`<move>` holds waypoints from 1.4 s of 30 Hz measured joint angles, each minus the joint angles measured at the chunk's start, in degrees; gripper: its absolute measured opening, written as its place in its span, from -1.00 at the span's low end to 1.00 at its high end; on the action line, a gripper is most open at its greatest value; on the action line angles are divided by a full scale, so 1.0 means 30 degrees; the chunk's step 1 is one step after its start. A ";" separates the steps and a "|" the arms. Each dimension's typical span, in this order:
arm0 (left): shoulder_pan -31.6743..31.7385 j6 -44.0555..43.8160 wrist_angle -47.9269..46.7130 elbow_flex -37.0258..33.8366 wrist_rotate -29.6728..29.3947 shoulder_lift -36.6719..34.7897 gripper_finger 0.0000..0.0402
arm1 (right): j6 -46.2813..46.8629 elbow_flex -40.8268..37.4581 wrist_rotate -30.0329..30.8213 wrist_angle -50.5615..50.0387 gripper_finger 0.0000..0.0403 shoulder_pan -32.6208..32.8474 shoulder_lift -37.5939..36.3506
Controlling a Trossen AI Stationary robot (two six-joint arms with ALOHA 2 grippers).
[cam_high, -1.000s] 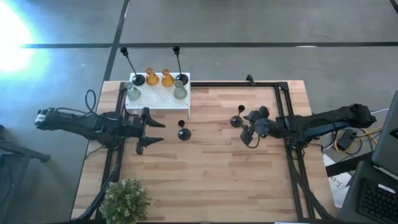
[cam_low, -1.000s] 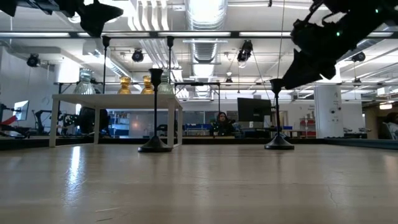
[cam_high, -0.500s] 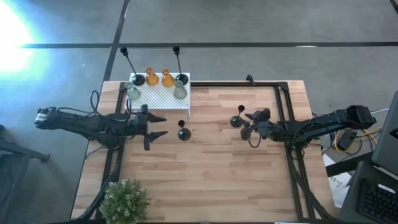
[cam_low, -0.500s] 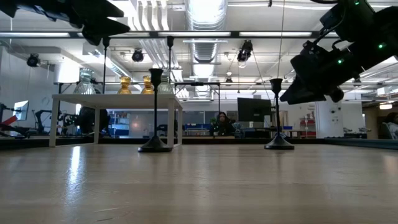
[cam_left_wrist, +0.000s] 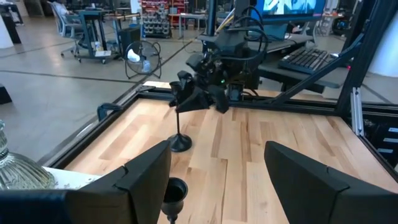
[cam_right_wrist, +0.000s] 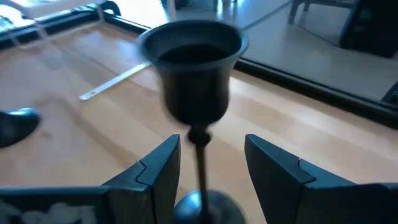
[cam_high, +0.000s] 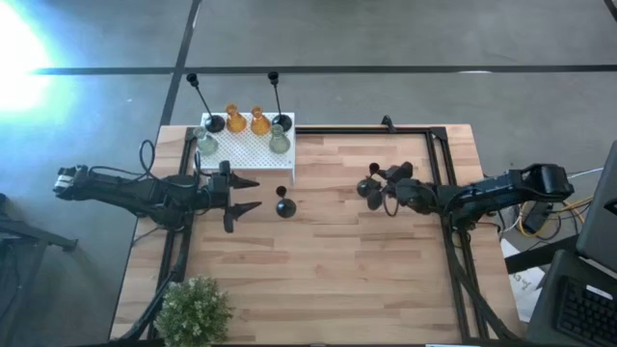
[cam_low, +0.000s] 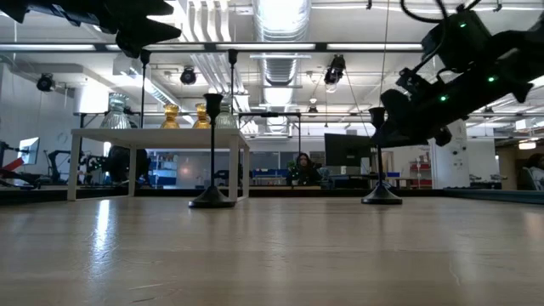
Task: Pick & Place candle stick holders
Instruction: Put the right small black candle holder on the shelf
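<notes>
Two black candle stick holders stand by their round bases on the wooden table: one (cam_high: 283, 205) left of the middle, one (cam_high: 367, 186) right of it. My left gripper (cam_high: 253, 194) is open and level, just left of the first holder, whose cup (cam_left_wrist: 174, 191) shows low between its fingers. My right gripper (cam_high: 385, 185) is open; its fingers stand on either side of the second holder's thin stem (cam_right_wrist: 200, 163), below the cup (cam_right_wrist: 192, 67), without touching it. Several more holders, black, amber (cam_high: 234, 120) and pale green (cam_high: 279, 144), stand on the white perforated box (cam_high: 247, 149).
The white box stands at the table's far left, close behind my left gripper. A green potted plant (cam_high: 194, 310) stands at the near left corner. A black frame rail (cam_high: 439, 159) runs along the table's right side. Bare wood lies between and in front of the two holders.
My right gripper has come down and moved toward the table's left and far edge, so that its open fingers now flank the right-hand black holder's stem. My left gripper has hardly moved. Both holders have stayed in place.
</notes>
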 joint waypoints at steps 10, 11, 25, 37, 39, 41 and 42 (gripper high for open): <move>0.0000 0.0000 -0.0350 -0.0015 0.0041 0.0006 0.31 | -0.0553 0.2025 -0.0423 -0.0366 -0.34 -0.1543 0.2723; 0.0000 -0.0001 -0.0369 -0.0015 0.0058 0.0006 0.31 | -0.0553 0.2208 -0.0458 -0.0710 -0.44 -0.1535 0.2790; 0.0007 -0.0137 0.0163 -0.0173 0.0063 0.0865 0.31 | -0.3958 1.0803 -0.2717 -1.3649 -0.95 0.0064 -0.0017; 0.0039 0.1106 0.1250 0.1844 0.0219 0.2642 0.31 | -0.6774 1.7184 -1.1136 -1.4288 -0.96 0.1345 0.0445; 0.0063 0.1325 0.1257 0.2594 0.0219 0.3300 0.31 | -0.7343 1.8036 -1.1465 -1.4610 -0.96 0.1734 0.1057; 0.0218 0.1355 0.1302 0.3485 0.0212 0.4067 0.31 | -0.7807 1.8853 -1.1543 -1.5075 -0.96 0.1999 0.1712; 0.0303 0.1355 0.1276 0.3909 0.0215 0.4513 0.31 | -0.7940 1.9269 -1.1563 -1.5226 -0.96 0.2103 0.2085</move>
